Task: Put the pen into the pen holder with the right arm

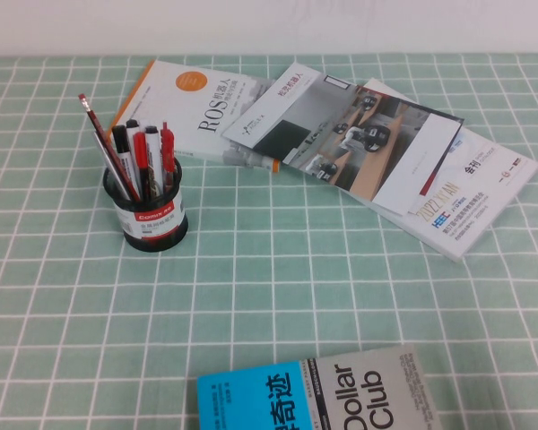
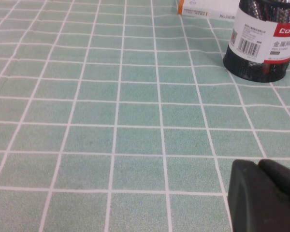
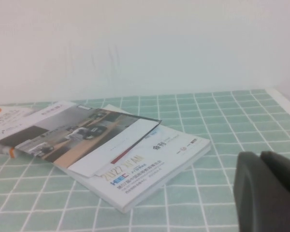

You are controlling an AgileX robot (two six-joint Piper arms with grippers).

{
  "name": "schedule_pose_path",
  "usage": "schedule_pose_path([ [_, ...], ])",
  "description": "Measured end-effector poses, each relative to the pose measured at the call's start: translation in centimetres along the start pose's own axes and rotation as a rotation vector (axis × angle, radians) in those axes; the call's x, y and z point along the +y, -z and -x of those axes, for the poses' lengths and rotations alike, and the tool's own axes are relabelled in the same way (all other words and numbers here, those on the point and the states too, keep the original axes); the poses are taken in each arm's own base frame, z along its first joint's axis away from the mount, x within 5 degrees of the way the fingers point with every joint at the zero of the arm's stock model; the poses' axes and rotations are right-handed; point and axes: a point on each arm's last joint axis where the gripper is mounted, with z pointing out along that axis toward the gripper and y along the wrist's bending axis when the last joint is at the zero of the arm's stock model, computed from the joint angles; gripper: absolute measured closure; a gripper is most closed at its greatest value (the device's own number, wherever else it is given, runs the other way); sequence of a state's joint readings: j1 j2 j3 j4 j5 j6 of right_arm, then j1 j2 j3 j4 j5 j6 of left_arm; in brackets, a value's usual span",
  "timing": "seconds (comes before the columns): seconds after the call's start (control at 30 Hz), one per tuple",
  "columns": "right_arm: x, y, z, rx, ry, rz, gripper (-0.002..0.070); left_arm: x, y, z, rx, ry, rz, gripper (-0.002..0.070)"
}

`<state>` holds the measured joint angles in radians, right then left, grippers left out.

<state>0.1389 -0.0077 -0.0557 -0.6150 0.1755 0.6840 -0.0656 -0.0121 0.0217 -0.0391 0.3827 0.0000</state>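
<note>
The pen [image 1: 101,141], a thin dark red stick with a brighter red tip, stands tilted in the pen holder [image 1: 146,215] among red and black markers. The holder is a black mesh cup with a white label band, at the table's left. It also shows in the left wrist view [image 2: 263,41]. Neither arm appears in the high view. My left gripper [image 2: 258,166] is shut and empty, low over the cloth short of the holder. My right gripper [image 3: 261,157] is shut and empty, near the stacked magazines [image 3: 135,164].
A white ROS book [image 1: 188,112], a closed magazine [image 1: 341,134] and a white booklet [image 1: 475,193] lie across the back. A blue and grey book [image 1: 314,399] lies at the front edge. The green checked cloth [image 1: 278,269] covers the table.
</note>
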Motion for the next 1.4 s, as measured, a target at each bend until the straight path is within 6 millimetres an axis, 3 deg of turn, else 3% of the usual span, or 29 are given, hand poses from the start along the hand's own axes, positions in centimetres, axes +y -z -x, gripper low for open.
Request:
schedule_pose_path([
  [0.33,0.7,0.1,-2.1,0.168,0.175,0.098,0.0695,0.0,0.0,0.0,0.0,0.0,0.0,0.0681],
  [0.5,0.8,-0.1,-4.0,0.223,0.173,0.116,0.0695,0.0,0.0,0.0,0.0,0.0,0.0,0.0681],
  [1.4,0.9,0.0,-4.5,0.275,0.141,0.127,0.0695,0.0,0.0,0.0,0.0,0.0,0.0,0.0681],
])
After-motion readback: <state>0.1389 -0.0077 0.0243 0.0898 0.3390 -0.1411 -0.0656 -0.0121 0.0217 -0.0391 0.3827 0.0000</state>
